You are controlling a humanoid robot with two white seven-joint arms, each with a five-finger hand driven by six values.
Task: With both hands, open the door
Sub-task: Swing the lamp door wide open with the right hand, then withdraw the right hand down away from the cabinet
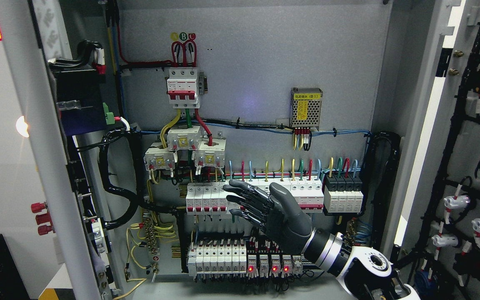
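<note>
Your right hand (265, 210) enters from the lower right on a white and silver wrist. Its dark, jointed fingers (240, 193) are extended and slightly spread, and they hold nothing. The palm faces the cabinet interior, in front of the upper row of white circuit breakers (206, 198). Whether the fingertips touch the breakers cannot be determined from this view.

Your left hand is not in view.

Note the doors. The right door (465, 137) is swung fully outward, so you see its inner face with black wire looms and white connectors. The left door (36, 146) is also swung out; its smooth grey painted edge runs down the left side. Judged from this, both doors are already open, and the hand is probably inside because the opening is clear.

Behind the hand is a matte grey metal back panel (265, 54). It carries a red and white main breaker (183, 87), a perforated metal power supply (306, 107) with a yellow label, and coloured wires. A lower breaker row (217, 258) shows red indicator lights.
</note>
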